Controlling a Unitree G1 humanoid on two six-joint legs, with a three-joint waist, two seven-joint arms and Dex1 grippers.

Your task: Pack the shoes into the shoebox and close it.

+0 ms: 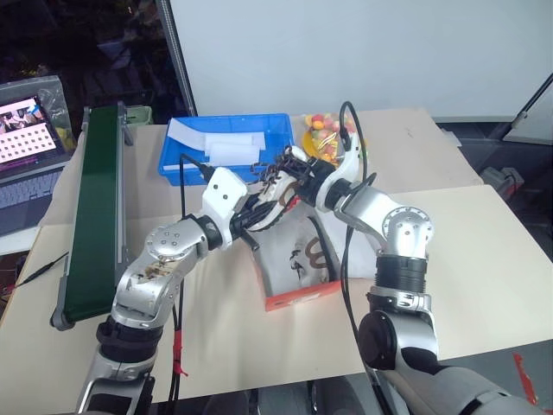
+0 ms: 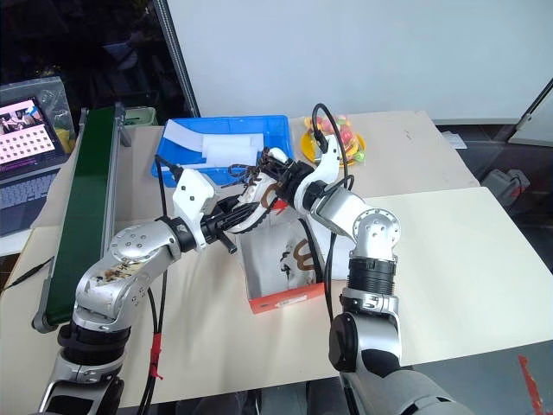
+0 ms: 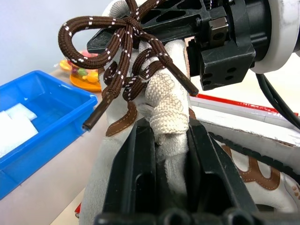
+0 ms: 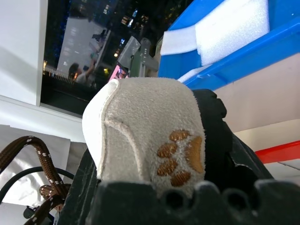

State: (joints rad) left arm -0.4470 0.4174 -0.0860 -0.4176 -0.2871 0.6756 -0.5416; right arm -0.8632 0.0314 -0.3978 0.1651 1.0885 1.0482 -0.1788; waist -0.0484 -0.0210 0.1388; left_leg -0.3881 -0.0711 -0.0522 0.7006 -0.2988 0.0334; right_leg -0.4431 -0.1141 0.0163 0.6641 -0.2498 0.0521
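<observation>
Here the left gripper (image 3: 171, 154) has its two black fingers clamped tight on the knitted tongue of a cream shoe (image 3: 164, 101), just below the knotted brown laces (image 3: 124, 56). The right gripper (image 4: 154, 173) meets the same shoe from the far end: its fingers sit on either side of the suede heel with the brown paw mark, and they look pressed against it, though how firmly is hard to make out. Both arms hold the shoe in the air between them, right over the open red shoebox (image 2: 285, 298). The box's white inside shows a brown squiggle that may be part of the second shoe; the arms cover part of it, so I cannot tell. Past the grippers lies a blue tray (image 1: 186, 164) with white foam pieces, and beside it a yellow plate (image 2: 356, 143) of coloured bits, partly hidden by the right arm's cable.
</observation>
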